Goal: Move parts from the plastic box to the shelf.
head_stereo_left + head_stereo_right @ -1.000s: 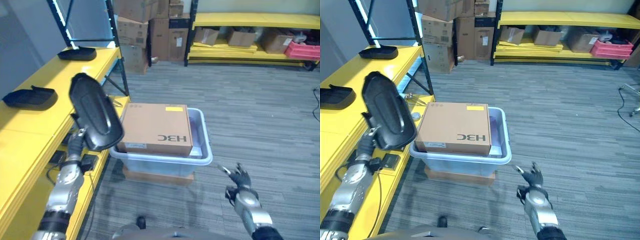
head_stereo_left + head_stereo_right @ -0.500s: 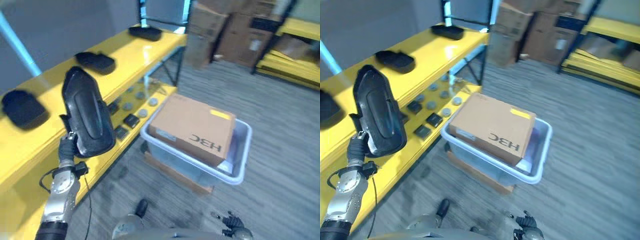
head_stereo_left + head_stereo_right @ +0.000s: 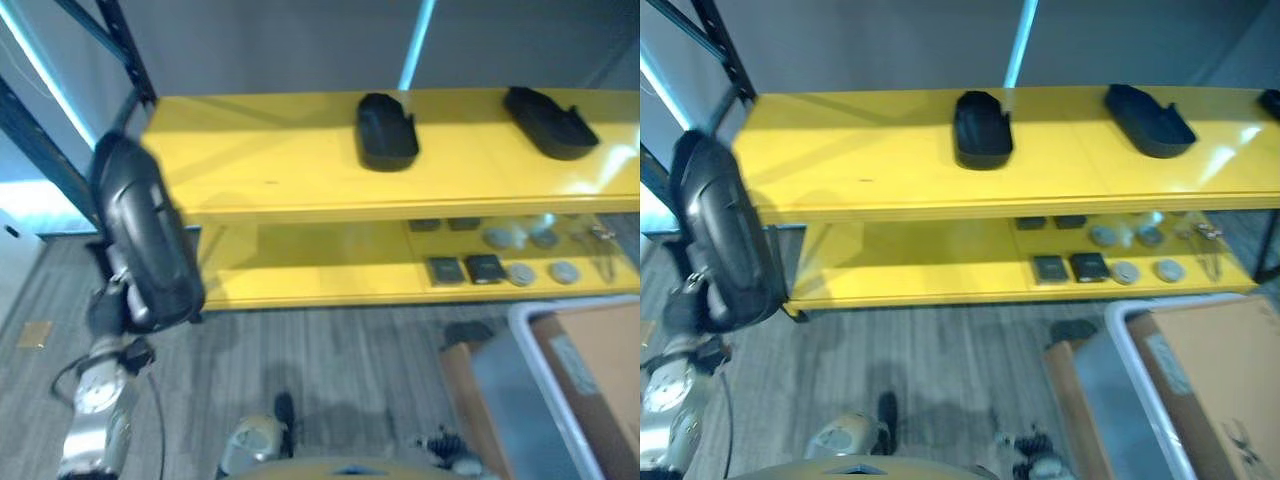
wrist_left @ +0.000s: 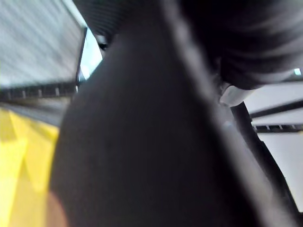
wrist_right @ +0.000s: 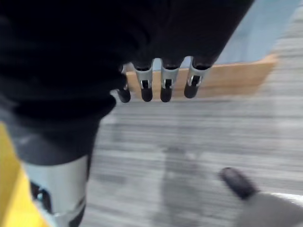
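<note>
A long black moulded part (image 3: 145, 235) stands upright at the left, with my left hand (image 3: 105, 312) shut round its lower end. Close up in the left wrist view the same black part (image 4: 142, 142) covers the hand. It hangs in front of the yellow shelf (image 3: 280, 160), off the shelf's left end. The plastic box (image 3: 510, 400) sits on brown cardboard at the lower right with a cardboard box (image 3: 600, 370) in it. My right hand (image 5: 154, 82) hangs low over the floor, fingers straight and holding nothing.
Three more black parts (image 3: 386, 132) (image 3: 548, 122) lie on the top board of the shelf. The lower board carries several small dark and round items (image 3: 485, 268). A dark steel upright (image 3: 125, 50) stands at the shelf's left end. Grey floor lies before the shelf.
The camera has swung left to face the shelf, so the plastic box now sits at the picture's lower right. The left hand still holds the black part upright.
</note>
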You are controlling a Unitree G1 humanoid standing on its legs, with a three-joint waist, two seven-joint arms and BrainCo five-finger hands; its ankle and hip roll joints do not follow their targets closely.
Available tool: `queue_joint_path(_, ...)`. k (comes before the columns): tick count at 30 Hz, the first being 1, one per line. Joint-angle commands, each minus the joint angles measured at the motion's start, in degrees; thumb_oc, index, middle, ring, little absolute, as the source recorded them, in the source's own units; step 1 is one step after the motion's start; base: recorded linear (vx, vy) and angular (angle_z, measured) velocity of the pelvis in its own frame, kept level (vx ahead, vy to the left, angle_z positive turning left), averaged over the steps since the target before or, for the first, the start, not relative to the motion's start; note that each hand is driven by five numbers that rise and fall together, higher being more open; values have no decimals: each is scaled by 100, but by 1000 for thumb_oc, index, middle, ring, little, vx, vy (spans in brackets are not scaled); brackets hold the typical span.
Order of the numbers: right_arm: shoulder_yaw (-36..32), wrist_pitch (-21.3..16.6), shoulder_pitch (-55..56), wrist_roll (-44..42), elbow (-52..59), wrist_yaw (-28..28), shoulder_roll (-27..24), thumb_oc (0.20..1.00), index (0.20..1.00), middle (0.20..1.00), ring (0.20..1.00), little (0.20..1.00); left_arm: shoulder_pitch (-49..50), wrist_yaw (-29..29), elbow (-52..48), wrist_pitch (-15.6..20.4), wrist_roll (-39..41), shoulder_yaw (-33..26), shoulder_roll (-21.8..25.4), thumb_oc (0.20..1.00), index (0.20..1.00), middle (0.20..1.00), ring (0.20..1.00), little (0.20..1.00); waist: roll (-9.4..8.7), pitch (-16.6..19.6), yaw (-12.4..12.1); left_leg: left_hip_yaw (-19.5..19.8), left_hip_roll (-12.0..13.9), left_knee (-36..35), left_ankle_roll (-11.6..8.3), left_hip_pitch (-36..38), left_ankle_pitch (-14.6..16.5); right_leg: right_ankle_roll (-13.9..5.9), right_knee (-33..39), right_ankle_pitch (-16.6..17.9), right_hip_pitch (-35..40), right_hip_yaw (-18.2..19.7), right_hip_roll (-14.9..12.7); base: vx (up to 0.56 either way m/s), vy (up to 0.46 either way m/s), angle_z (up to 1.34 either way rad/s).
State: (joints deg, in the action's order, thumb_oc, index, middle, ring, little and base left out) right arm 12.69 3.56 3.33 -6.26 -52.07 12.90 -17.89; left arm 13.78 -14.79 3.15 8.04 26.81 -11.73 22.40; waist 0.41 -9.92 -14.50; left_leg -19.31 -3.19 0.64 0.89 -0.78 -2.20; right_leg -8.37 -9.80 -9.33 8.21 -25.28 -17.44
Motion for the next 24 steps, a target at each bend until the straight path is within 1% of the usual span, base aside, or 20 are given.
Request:
queue_joint_path(1, 131, -13, 144, 34, 35, -17, 96, 1000, 1000, 1000, 1000, 1000, -414, 293, -163, 592, -23, -213, 290, 200, 200, 200, 200, 200, 27, 301, 178, 589, 403, -379, -293, -438, -316, 23, 507, 568, 204, -431, 763, 220, 162, 8)
queue_joint_path(2, 148, 8, 143, -14, 79, -14, 116, 1000, 1000, 1000, 1000, 1000, -428, 325, -152, 606, -41, -235, 312, 200, 200, 200, 200, 200, 20, 333, 154, 621, 352, -362, -230, -412, -256, -16, 392, 527, 220, -423, 688, 235, 201, 16)
queue_joint_path(3, 158, 25, 151, -62, 128, 10, 136, 1000, 1000, 1000, 1000, 1000, -508, 343, -100, 628, -33, -222, 354, 200, 200, 200, 200, 200, 13, 357, 163, 636, 255, -322, -120, -397, -172, -100, 33, 573, 164, -370, 523, 202, 189, 20)
queue_joint_path(4, 159, 37, 151, -82, 142, 19, 139, 1000, 1000, 1000, 1000, 1000, -546, 347, -78, 637, -38, -209, 367, 200, 200, 200, 200, 200, 12, 358, 173, 636, 224, -310, -84, -394, -148, -128, -100, 603, 126, -345, 467, 210, 251, 17)
queue_joint_path(5, 137, 45, 171, -148, 163, 62, 149, 1000, 1000, 1000, 1000, 1000, -730, 316, -12, 641, -75, -115, 422, 200, 200, 200, 200, 200, 28, 355, 252, 641, 103, -250, 73, -380, -49, -236, -792, 775, -70, -176, 242, 182, 226, 10)
queue_joint_path(6, 101, 21, 193, -207, 143, 87, 150, 1000, 1000, 1000, 1000, 1000, -855, 276, 39, 677, -115, -31, 451, 200, 200, 200, 200, 200, 33, 343, 310, 652, 25, -205, 160, -381, 14, -305, -1184, 870, -236, -43, 120, 224, 306, 6)
queue_joint_path(7, 11, -36, 228, -224, 84, 79, 153, 1000, 1000, 1000, 1000, 1000, -1008, 245, 80, 727, -163, 102, 478, 200, 200, 200, 200, 200, 90, 299, 441, 766, -56, -154, 296, -332, 107, -339, -1994, 1116, -576, 302, -18, 169, 250, 16)
queue_joint_path(8, -48, -109, 253, -223, 21, 66, 150, 1000, 1000, 1000, 1000, 1000, -1141, 194, 83, 748, -213, 213, 516, 200, 200, 200, 200, 200, 136, 250, 560, 874, -125, -118, 384, -284, 183, -349, -2615, 1230, -905, 653, -22, 103, 230, 32)
queue_joint_path(9, -113, -153, 275, -183, -39, 35, 118, 1000, 1000, 1000, 1000, 1000, -1355, 95, 29, 890, -429, 391, 587, 200, 200, 200, 200, 200, 310, 128, 821, 1054, -81, -122, 453, -163, 148, -136, -3134, 1461, -1581, 1124, 238, 69, 104, 40)
queue_joint_path(10, -130, -169, 292, -154, -73, 37, 101, 1000, 1000, 1000, 1000, 1000, -1470, 99, -43, 991, -618, 484, 666, 200, 200, 200, 200, 200, 364, 68, 950, 1206, -88, -176, 431, -36, 155, -72, -3102, 1527, -1851, 1319, 332, 110, -76, 38)
queue_joint_path(11, -219, -312, 304, -105, -241, -14, 89, 1000, 1000, 1000, 1000, 1000, -1664, 139, -359, 998, -909, 597, 838, 200, 200, 200, 200, 200, 362, -25, 1089, 1405, -80, -261, 350, 126, 190, -37, -2481, 1630, -1991, 1497, 365, 178, -259, 79)
queue_joint_path(12, -309, -431, 288, -71, -371, -62, 76, 1000, 1000, 1000, 1000, 1000, -1790, 262, -630, 942, -981, 663, 949, 200, 200, 200, 200, 200, 277, -68, 1152, 1530, -80, -279, 268, 168, 227, -59, -1509, 1730, -1938, 1541, 399, 245, -481, 100)
queue_joint_path(13, -413, -569, 270, -23, -545, -133, 57, 1000, 1000, 1000, 1000, 1000, -1911, 430, -995, 816, -1072, 765, 1040, 200, 200, 200, 200, 200, 108, -99, 1244, 1722, -112, -270, 195, 246, 326, -162, -273, 1859, -1826, 1693, 511, 227, -463, 104)
queue_joint_path(14, -463, -596, 270, 37, -611, -148, 75, 1000, 1000, 1000, 1000, 1000, -1937, 530, -1134, 766, -1036, 831, 1068, 200, 200, 200, 200, 200, 59, -107, 1308, 1830, -103, -254, 188, 307, 408, -221, 100, 2010, -1813, 1844, 568, 225, -407, 124)
queue_joint_path(15, -507, -590, 276, 158, -645, -170, 94, 1000, 1000, 1000, 1000, 1000, -1961, 612, -1221, 740, -990, 889, 1086, 200, 200, 200, 200, 200, 29, -113, 1364, 1911, -81, -233, 191, 365, 483, -264, 275, 2089, -1817, 2008, 615, 193, -267, 151)
queue_joint_path(16, -485, -578, 293, 226, -673, -223, 53, 1000, 1000, 1000, 1000, 1000, -2050, 712, -1248, 635, -941, 939, 1079, 200, 200, 200, 200, 200, -16, -55, 1377, 1909, 10, -274, 136, 414, 450, -280, 475, 1943, -1615, 2027, 667, 198, -268, 121)
queue_joint_path(18, -399, -639, 246, 208, -795, -296, -42, 1000, 1000, 1000, 1000, 1000, -2173, 700, -1161, 472, -966, 1174, 984, 200, 200, 200, 200, 200, -99, 62, 1385, 1799, 198, -320, -18, 457, 355, -265, 830, 1817, -1248, 1916, 772, 170, -262, 38)
queue_joint_path(21, -376, -515, 214, 153, -652, -327, -159, 1000, 1000, 1000, 1000, 1000, -2167, 649, -1296, 106, -966, 1319, 796, 200, 200, 200, 200, 200, -198, 187, 1405, 1665, 425, -283, -168, 435, 279, -156, 1141, 1693, -882, 1835, 900, 132, -206, 29)
queue_joint_path(22, -361, -422, 219, 80, -543, -289, -201, 1000, 1000, 1000, 1000, 1000, -2153, 622, -1299, -8, -985, 1351, 712, 200, 200, 200, 200, 200, -222, 229, 1427, 1600, 526, -259, -233, 429, 238, -110, 1229, 1663, -790, 1801, 949, 110, -173, -4)
queue_joint_path(24, -399, -303, 220, 4, -417, -273, -262, 1000, 1000, 1000, 1000, 1000, -2146, 631, -1179, -44, -950, 1424, 659, 200, 200, 200, 200, 200, -249, 285, 1478, 1491, 683, -227, -311, 413, 168, -27, 1366, 1625, -673, 1772, 1040, 83, -149, -12)
